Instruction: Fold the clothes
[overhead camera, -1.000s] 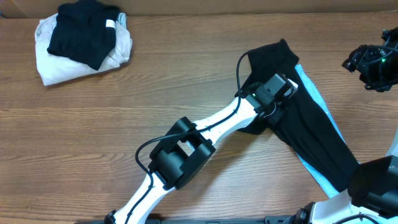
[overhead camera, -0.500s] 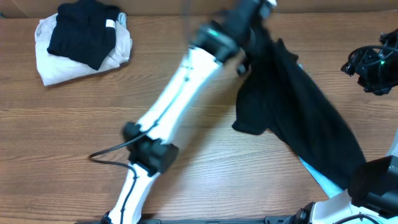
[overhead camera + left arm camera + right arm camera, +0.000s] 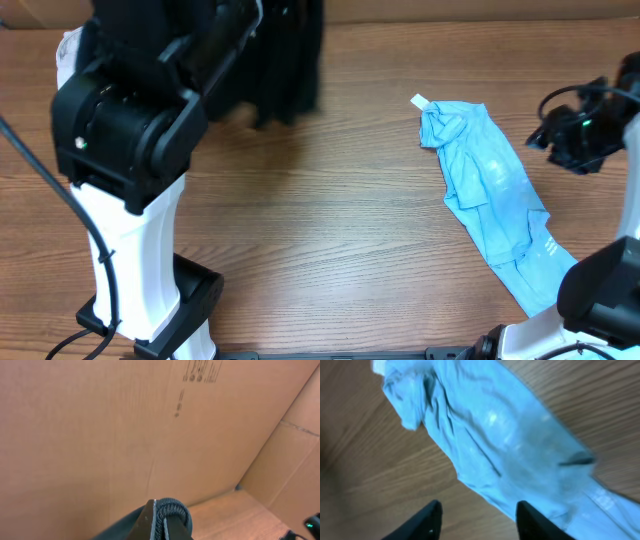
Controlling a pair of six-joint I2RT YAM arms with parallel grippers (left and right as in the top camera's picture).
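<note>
Black garment (image 3: 285, 60) hangs bunched in dark vertical folds at the top of the overhead view, clear of the wooden table (image 3: 330, 230). The left arm (image 3: 130, 130) stands tall and close under the overhead camera, its black joint housing and white link filling the left third of that view. In the left wrist view the left gripper (image 3: 162, 522) is clamped on a rolled black hem, with a dark finger (image 3: 150, 521) pressed against the fabric. Behind it rises a brown cardboard wall (image 3: 100, 435) bearing small printed marks.

The right gripper (image 3: 580, 135) hovers at the right edge of the table, just beside the blue garment (image 3: 490, 190). In the right wrist view its two dark fingertips (image 3: 429, 521) are spread apart with nothing between them, above the blue cloth.

The blue garment lies crumpled in a long diagonal strip on the right half of the table, a white tag (image 3: 418, 100) at its upper end.

The left arm hides most of the table's upper left corner; only a sliver of pale cloth (image 3: 66, 50) shows there. A black cable (image 3: 40, 170) crosses the left edge. The blue garment's lower end runs behind the right arm's base.
</note>
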